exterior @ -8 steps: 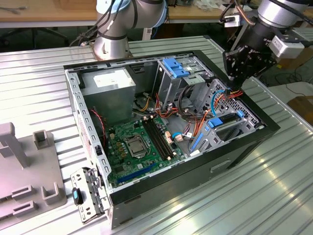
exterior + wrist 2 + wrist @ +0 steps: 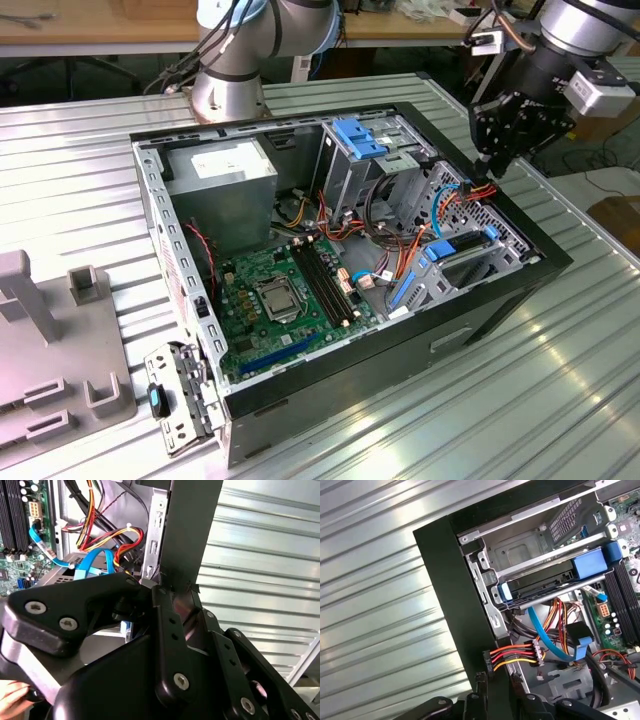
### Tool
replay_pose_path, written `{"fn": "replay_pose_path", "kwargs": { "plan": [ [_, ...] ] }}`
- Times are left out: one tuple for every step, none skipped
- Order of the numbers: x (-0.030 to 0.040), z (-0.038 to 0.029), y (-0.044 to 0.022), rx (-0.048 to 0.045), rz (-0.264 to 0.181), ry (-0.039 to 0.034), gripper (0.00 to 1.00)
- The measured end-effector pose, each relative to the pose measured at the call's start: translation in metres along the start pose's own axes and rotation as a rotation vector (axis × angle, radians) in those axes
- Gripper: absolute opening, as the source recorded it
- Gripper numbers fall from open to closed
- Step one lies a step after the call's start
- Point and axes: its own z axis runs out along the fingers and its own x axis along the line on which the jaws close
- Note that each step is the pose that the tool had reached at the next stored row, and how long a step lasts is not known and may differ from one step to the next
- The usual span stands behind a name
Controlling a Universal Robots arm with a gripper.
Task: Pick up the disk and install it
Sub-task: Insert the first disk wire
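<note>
Gripper point(image 2: 493, 165) hangs over the corner of the case point(image 2: 500, 300); it is part open. The disk point(image 2: 545, 582) sits in the case's cage point(image 2: 520, 550), just inward of the gripper, its blue-railed edge running from the case wall towards the case's middle.

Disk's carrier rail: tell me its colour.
Bright blue. The carrier rail shows best in the first wrist view, framing the disk.
</note>
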Motion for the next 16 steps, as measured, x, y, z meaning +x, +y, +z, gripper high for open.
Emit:
{"fn": "replay_pose_path", "kwargs": {
  "plan": [
    [0.0001, 0.0000, 0.0001, 0.0002, -0.006, -0.0002, 0.31],
    [0.0002, 0.0001, 0.0003, 0.0009, -0.015, -0.0007, 0.31],
    [0.0003, 0.0002, 0.0005, 0.0014, -0.025, -0.0011, 0.31],
    [0.0004, 0.0003, 0.0008, 0.0020, -0.035, -0.0015, 0.31],
    [0.0005, 0.0004, 0.0010, 0.0025, -0.044, -0.0018, 0.31],
    [0.0006, 0.0006, 0.0013, 0.0035, -0.058, -0.0022, 0.31],
    [0.0007, 0.0008, 0.0015, 0.0043, -0.070, -0.0025, 0.31],
    [0.0009, 0.0011, 0.0023, 0.0054, -0.093, -0.0033, 0.31],
    [0.0011, 0.0015, 0.0029, 0.0064, -0.109, -0.0040, 0.31],
    [0.0013, 0.0020, 0.0034, 0.0068, -0.128, -0.0047, 0.31],
    [0.0015, 0.0021, 0.0040, 0.0059, -0.136, -0.0046, 0.31],
    [0.0018, 0.0024, 0.0049, 0.0032, -0.139, -0.0038, 0.31],
    [0.0020, 0.0025, 0.0054, 0.0016, -0.140, -0.0034, 0.31],
    [0.0021, 0.0026, 0.0057, -0.0002, -0.140, -0.0028, 0.31],
    [0.0022, 0.0028, 0.0060, -0.0029, -0.140, -0.0019, 0.31],
    [0.0023, 0.0032, 0.0064, -0.0033, -0.140, -0.0018, 0.31]
  ]
}}
